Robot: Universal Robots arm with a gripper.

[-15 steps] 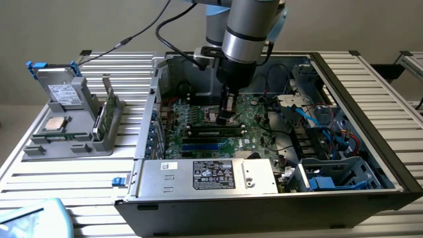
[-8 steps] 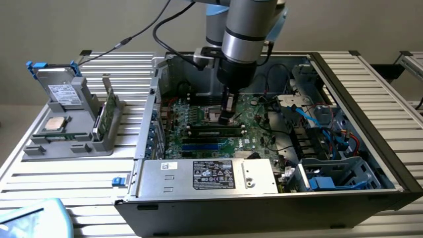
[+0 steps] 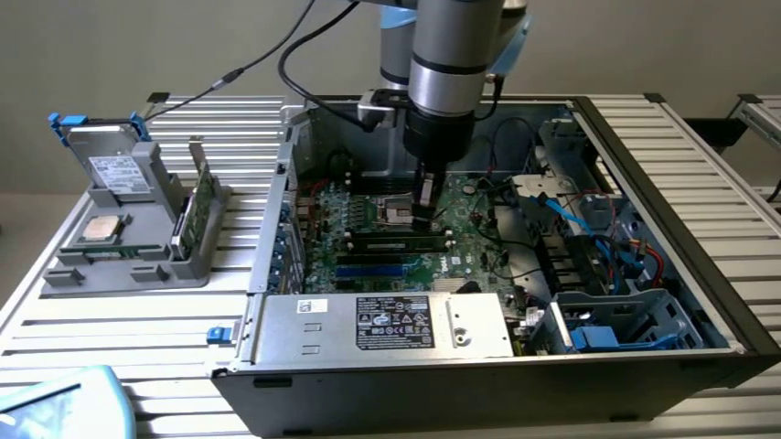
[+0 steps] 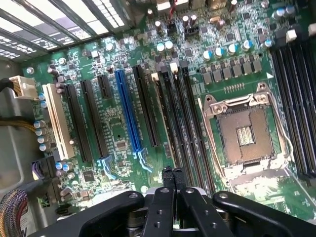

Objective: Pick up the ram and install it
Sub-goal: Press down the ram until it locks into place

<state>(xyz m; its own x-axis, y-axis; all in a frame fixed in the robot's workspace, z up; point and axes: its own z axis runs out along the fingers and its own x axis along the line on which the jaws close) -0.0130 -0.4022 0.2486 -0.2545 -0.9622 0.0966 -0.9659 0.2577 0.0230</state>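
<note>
Install step nearly done, I judge: ram [image 3: 393,243] stands upright in a motherboard [image 3: 366,219] slot just below the pincer [image 4: 173,174], whose fingers are pressed together, empty, right above it; wrist view reveals the bare CPU socket [image 4: 244,134], exterior view the holder [image 3: 128,233] on the bench [image 3: 98,338].

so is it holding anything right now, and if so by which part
Nothing, as far as shows: the gripper has its fingertips together with nothing between them, low over the motherboard. The ram sits in a slot beside it.
</note>
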